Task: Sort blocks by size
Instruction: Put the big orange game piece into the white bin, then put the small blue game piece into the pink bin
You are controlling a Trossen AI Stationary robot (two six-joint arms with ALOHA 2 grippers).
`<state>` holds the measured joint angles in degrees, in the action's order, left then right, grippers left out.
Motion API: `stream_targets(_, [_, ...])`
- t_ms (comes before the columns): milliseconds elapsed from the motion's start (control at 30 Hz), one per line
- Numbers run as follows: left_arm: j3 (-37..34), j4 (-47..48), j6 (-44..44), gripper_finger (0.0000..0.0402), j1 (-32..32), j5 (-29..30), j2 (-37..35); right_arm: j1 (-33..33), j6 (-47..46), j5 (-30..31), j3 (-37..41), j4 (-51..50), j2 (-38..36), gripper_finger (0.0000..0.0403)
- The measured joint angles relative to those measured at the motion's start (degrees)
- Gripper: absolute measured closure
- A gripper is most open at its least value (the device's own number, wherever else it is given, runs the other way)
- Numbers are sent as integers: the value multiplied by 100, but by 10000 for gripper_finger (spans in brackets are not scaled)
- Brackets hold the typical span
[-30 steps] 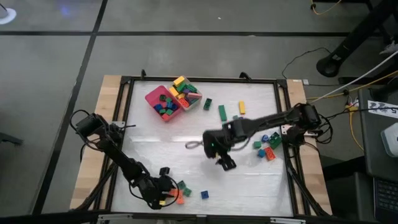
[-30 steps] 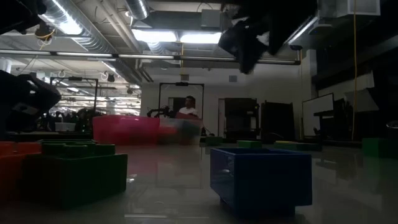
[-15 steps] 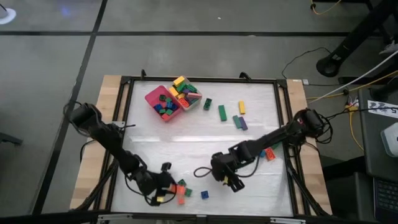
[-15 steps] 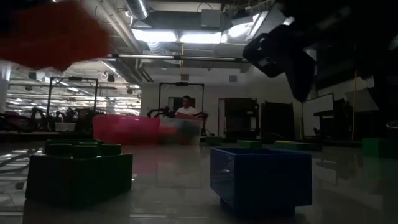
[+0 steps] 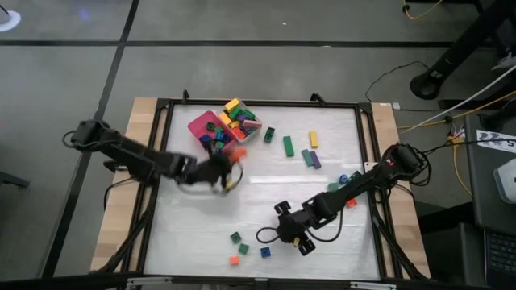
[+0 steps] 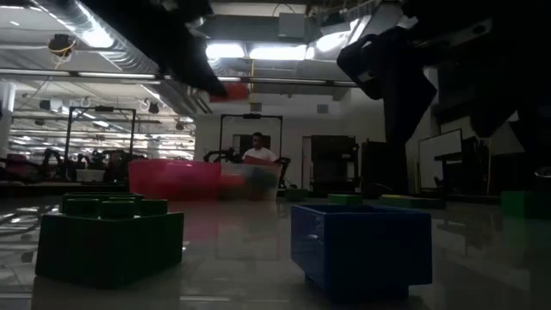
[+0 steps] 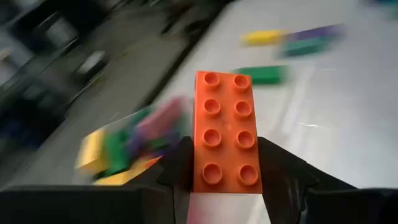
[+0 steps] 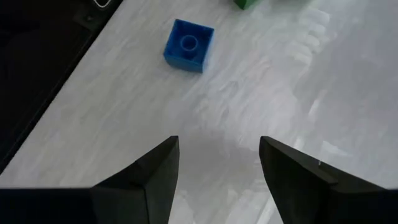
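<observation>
The left gripper (image 7: 219, 180) clamps its jaws on a long orange block (image 7: 226, 132) just at 5 o'clock of the pink tray (image 5: 211, 133), whose contents blur together. The right gripper (image 8: 217, 168), jaws open and empty, hangs above the tabletop (image 5: 266, 193) near a small blue block (image 8: 188, 45).

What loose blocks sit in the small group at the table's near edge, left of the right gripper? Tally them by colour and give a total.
Green blocks: 2
Orange block: 1
Blue block: 1
Total: 4
</observation>
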<state>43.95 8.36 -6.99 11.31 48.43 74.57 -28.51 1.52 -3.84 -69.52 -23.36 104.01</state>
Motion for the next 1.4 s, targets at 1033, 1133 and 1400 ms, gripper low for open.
stream_targets(1033, [0,-944,-47,180,-4116,-2837,1341,-2,-1029,392,0,1422,619,182])
stream_targets(1133, [0,-942,-49,172,-4116,-2837,1341,-2,-1176,141,0,1601,705,182])
stream_targets(1400, [2,-894,-47,170,-4110,-2837,1341,-191,-1499,-152,-2,1958,750,182])
